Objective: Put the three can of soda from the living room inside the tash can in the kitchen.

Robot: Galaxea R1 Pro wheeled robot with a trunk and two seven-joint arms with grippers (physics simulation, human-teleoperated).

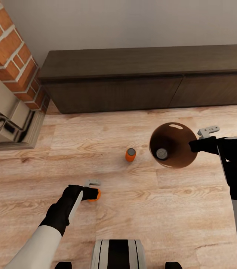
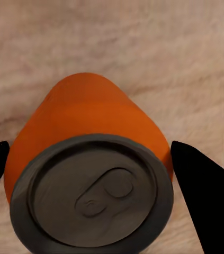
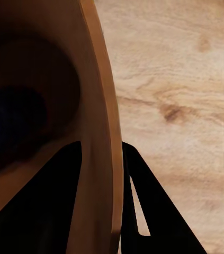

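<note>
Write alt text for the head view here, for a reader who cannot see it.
The right pincer holds the trash can by its rim above pale wood floor, one can already inside. The left pincer is around an orange can low on the floor; another orange can stands between them, before a dark cabinet and brick fireplace.

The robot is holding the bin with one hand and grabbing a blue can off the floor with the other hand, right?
Almost. The can at the left end effector is orange, not blue: the left wrist view shows an orange can between the fingers, standing on the floor. The rest holds: the right end effector grips the rim of the bin, as the head view shows.
</note>
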